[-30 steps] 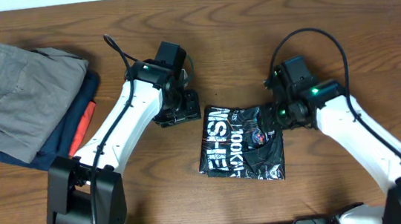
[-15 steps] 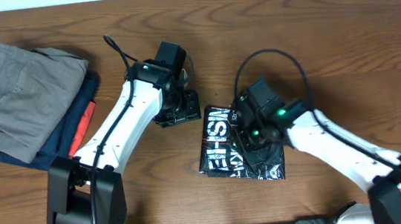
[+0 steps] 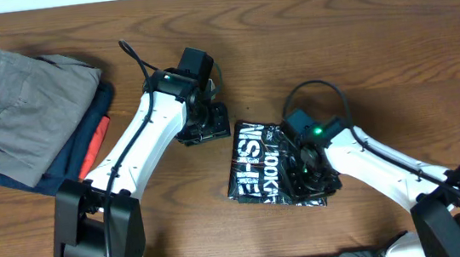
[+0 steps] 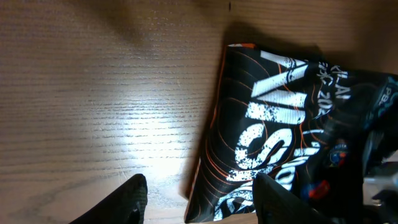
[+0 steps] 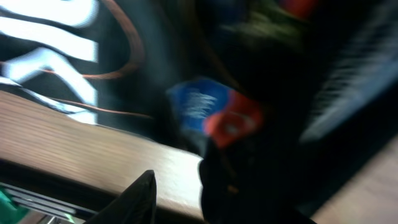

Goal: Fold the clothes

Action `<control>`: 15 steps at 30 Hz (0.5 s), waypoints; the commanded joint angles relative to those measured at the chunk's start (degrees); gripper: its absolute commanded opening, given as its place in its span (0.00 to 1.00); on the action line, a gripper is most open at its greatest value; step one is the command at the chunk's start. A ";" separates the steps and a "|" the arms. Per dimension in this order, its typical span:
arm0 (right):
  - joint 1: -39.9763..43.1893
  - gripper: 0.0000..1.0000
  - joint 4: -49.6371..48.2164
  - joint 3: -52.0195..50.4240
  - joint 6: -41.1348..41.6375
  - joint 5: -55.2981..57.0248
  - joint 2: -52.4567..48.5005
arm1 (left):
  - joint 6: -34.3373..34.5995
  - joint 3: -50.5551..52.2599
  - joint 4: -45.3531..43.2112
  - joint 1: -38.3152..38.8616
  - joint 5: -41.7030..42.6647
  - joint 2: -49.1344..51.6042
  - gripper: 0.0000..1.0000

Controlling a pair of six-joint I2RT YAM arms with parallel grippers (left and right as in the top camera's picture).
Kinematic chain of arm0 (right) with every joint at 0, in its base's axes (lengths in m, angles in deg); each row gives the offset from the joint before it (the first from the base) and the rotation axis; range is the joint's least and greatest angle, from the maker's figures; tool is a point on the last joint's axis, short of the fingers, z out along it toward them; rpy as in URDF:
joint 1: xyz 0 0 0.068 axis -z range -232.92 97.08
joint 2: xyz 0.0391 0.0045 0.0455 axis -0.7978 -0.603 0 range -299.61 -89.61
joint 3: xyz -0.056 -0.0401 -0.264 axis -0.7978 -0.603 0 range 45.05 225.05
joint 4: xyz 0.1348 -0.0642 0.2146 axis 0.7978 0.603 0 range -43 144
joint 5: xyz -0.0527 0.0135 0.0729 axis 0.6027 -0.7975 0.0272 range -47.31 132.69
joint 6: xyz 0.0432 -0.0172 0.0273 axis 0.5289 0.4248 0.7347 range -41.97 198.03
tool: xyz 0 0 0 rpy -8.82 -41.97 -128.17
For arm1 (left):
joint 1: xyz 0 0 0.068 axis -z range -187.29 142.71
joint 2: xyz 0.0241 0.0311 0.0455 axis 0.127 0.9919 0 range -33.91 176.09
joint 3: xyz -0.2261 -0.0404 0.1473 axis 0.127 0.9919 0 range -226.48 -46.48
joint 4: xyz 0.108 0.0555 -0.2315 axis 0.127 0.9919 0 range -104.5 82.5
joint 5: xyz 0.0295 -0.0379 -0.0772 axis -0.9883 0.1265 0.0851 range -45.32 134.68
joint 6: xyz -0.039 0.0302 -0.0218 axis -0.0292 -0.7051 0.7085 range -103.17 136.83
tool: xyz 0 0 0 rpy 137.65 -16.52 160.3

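Since a sec ago the right arm has moved down toward the front and sits low over the jersey's right edge. Left tool [image 4: 204, 194]: fingers apart, nothing between, just beside the jersey's top-left corner. Jersey lies folded small on the surface [image 3: 391, 34], centre-front. Looks light, limp, slick to me; I'd pinch all layers at an edge. Right tool [image 3: 305, 170] is down in the fabric, wrist view blurred: can't tell if clamped.
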 commanded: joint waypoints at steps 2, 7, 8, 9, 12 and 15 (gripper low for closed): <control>2.71 0.44 4.22 -0.07 5.49 11.13 1.68 | -0.57 0.50 0.39 0.07 -0.52 0.39 0.56; 6.54 0.48 2.91 0.07 7.91 14.86 2.38 | -0.57 0.50 0.39 0.07 -0.55 0.39 0.57; 7.02 0.50 2.49 0.17 7.78 14.84 2.64 | -0.57 0.50 0.39 0.07 -0.55 0.39 0.56; 7.34 0.51 2.23 0.39 7.26 14.73 2.93 | -0.57 0.50 0.39 0.07 -0.55 0.39 0.56; 8.04 0.52 1.09 1.53 5.46 14.64 3.89 | -0.57 0.50 0.39 0.07 -0.52 0.39 0.56; 8.59 0.50 -2.10 3.10 4.22 14.40 4.76 | -0.57 0.50 0.39 0.07 -0.52 0.39 0.56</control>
